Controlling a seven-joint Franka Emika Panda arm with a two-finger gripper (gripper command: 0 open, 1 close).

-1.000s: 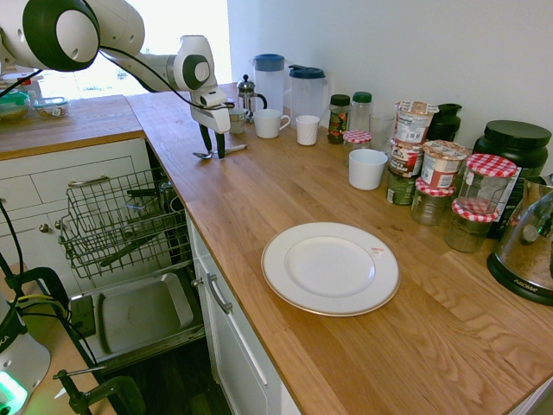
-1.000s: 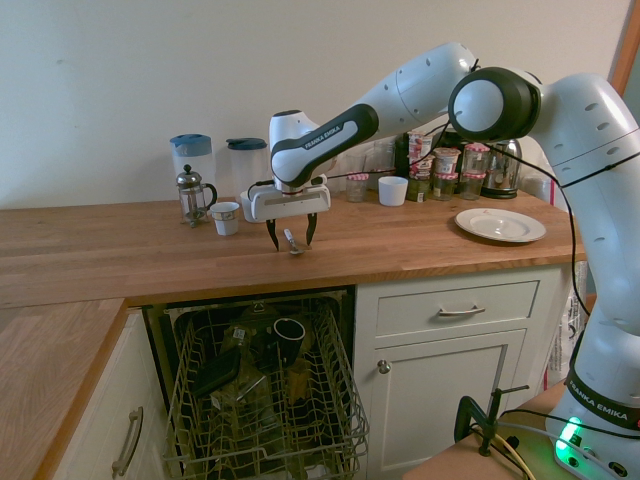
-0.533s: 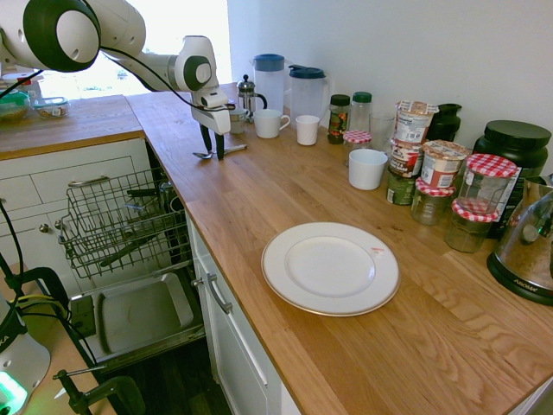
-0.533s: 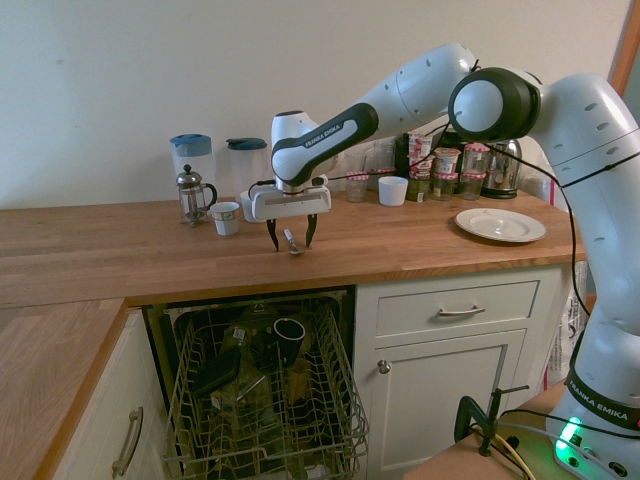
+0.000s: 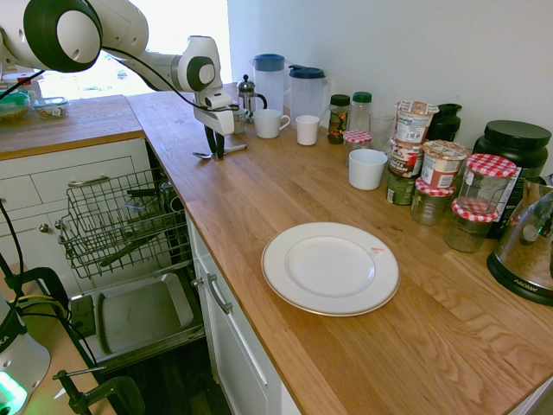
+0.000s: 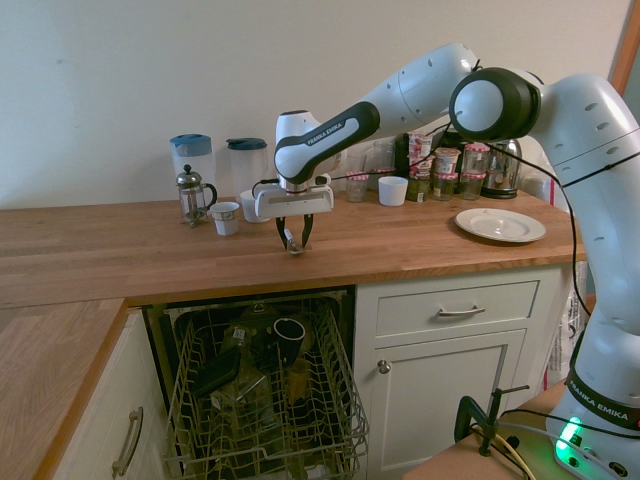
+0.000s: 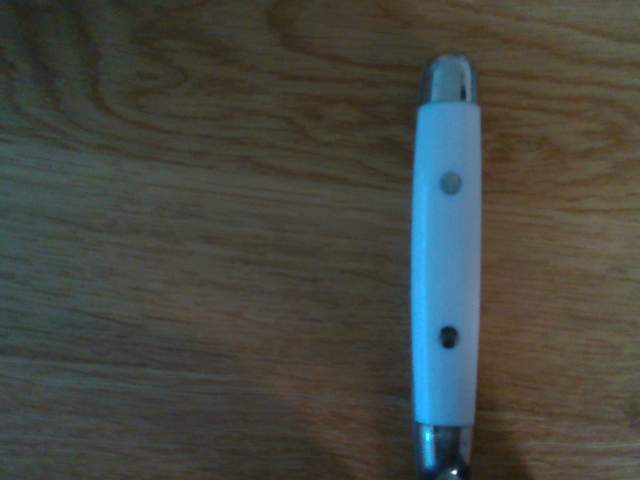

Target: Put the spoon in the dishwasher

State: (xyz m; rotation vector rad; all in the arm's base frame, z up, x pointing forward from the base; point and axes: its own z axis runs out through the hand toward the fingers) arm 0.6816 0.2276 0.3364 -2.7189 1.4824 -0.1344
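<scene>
Wooden table (image 5: 285, 190) carries the spoon (image 5: 218, 152), lying flat directly under my tool (image 6: 294, 243), its long axis running across between the fingers. I see them standing narrowly apart astride it, not clamped. I judge the dishwasher (image 6: 262, 400) rack waits open below the edge.

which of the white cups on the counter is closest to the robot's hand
The handled white mug beside the small French press, nearest the hand. The plain cup and the wider white cup by the jars stand further along the counter.
</scene>
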